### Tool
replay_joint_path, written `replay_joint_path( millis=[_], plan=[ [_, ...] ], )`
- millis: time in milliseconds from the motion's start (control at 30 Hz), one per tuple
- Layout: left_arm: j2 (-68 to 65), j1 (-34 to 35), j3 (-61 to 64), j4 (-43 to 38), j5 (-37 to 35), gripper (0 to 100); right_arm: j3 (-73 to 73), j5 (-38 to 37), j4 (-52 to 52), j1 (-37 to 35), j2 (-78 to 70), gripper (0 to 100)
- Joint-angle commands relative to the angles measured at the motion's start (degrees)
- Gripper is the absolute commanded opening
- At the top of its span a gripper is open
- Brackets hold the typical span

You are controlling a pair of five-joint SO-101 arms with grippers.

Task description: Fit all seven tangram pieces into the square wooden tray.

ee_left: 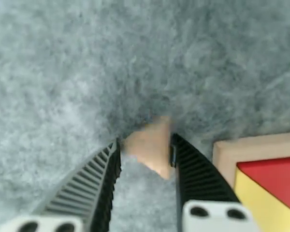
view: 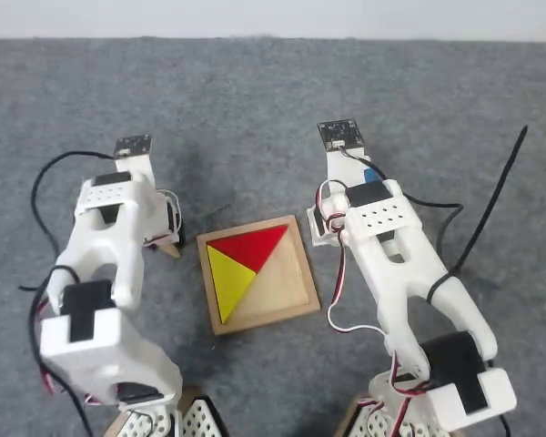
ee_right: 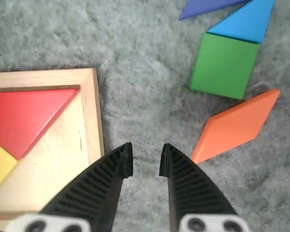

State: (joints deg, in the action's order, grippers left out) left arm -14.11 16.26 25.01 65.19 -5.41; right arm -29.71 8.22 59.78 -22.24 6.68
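I see left claw clenched on tan wooden piece, just beside tray on grey counter. Red triangle and yellow triangle sit in tray. Right claw slightly parted, empty, between tray edge and orange parallelogram. Green square and blue triangle lie near.

Grey felt mat covers table (fuzzy texture); pale wall strip along far edge.

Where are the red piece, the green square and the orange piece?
red piece (view: 250, 247): high view, middle of its face.
green square (ee_right: 224, 65): right wrist view, middle of its face.
orange piece (ee_right: 237, 124): right wrist view, middle of its face.
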Motion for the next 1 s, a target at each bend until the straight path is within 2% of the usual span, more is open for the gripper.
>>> replay_joint_path(
  millis=[0,367,567,867,967],
  plan=[
    [-3.78,-0.53,-5.85,2.9,-0.97,14,0.35,-0.88,-0.84,-0.04,3.82,9.8],
    [-4.75,-0.79,-7.6,3.52,0.79,12,0.35,-0.88,-0.75,-0.13,3.82,9.8],
    [-4.75,-2.29,-7.43,3.87,3.78,5,0.35,-0.88,-0.66,0.04,3.91,9.8],
    [-4.75,-2.2,-7.6,3.96,5.71,5,0.44,-2.73,1.19,4.62,7.25,9.8],
    [-4.66,-2.02,-8.4,4.92,9.93,10,0.26,-2.81,2.24,7.25,10.15,9.7]
  ],
)
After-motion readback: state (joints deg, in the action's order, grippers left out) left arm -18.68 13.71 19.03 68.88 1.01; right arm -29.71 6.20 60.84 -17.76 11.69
